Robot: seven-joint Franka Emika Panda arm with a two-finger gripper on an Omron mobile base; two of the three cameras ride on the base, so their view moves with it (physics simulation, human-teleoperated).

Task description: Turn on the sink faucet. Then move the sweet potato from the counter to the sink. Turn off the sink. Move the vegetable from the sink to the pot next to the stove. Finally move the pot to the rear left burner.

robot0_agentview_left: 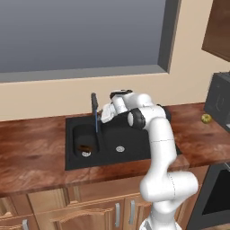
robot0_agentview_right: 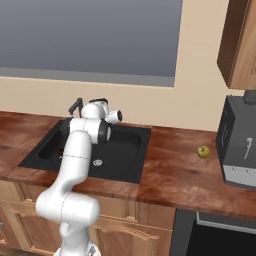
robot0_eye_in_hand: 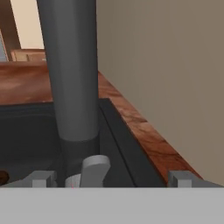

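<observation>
In the left base view the sweet potato (robot0_agentview_left: 83, 148) is seen in the left basin of the sink (robot0_agentview_left: 134, 148), beside the running water. In the hand view the gripper (robot0_eye_in_hand: 111, 178), spread wide and empty, is seen straddling the faucet (robot0_eye_in_hand: 73, 70).

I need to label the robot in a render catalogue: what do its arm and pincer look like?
The arm is glossy white, built of rounded tube segments with dark bands at the joints. No cables are visible. The pincer has two small, blocky grey fingertips.
</observation>
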